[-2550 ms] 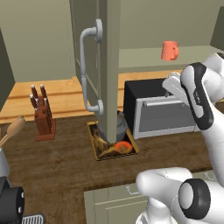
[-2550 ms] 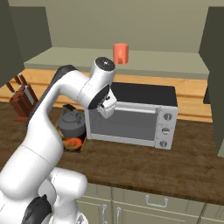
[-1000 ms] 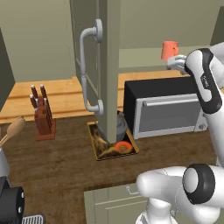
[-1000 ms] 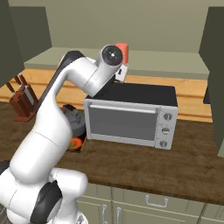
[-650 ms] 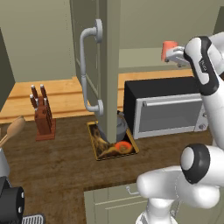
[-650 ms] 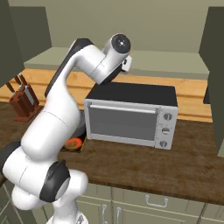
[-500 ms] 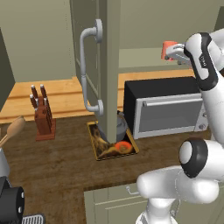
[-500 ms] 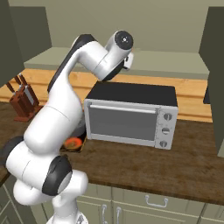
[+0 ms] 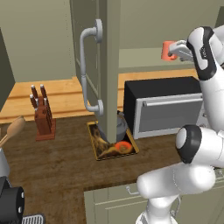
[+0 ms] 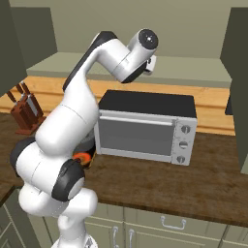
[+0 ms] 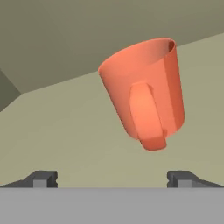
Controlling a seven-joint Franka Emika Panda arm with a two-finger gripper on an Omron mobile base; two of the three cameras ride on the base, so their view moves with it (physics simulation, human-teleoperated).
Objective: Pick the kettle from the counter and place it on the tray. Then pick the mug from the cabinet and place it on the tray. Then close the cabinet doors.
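The salmon-orange mug [image 11: 144,96] stands on the cabinet's pale inner shelf [image 11: 65,131], its loop handle turned towards the hand. My gripper [image 11: 111,179] is open just short of the mug, with a fingertip on either side of it and nothing between them. From the left base view the mug [image 9: 166,50] sits at shelf height with the gripper [image 9: 176,48] right beside it. Below, the dark grey kettle [image 9: 119,127] sits on the tray [image 9: 92,142] on the dark counter [image 9: 52,162], half hidden behind the open cabinet door [image 9: 107,65].
A black and silver toaster oven [image 9: 168,107] stands on the counter under the mug's shelf. A knife block [image 9: 42,114] stands at the left. The other cabinet door [image 10: 238,87] hangs open at the right. The near door's tubular handle [image 9: 87,72] juts out.
The arm has risen from in front of the toaster oven to shelf height and has closed in on the mug. The jaws have stayed open.
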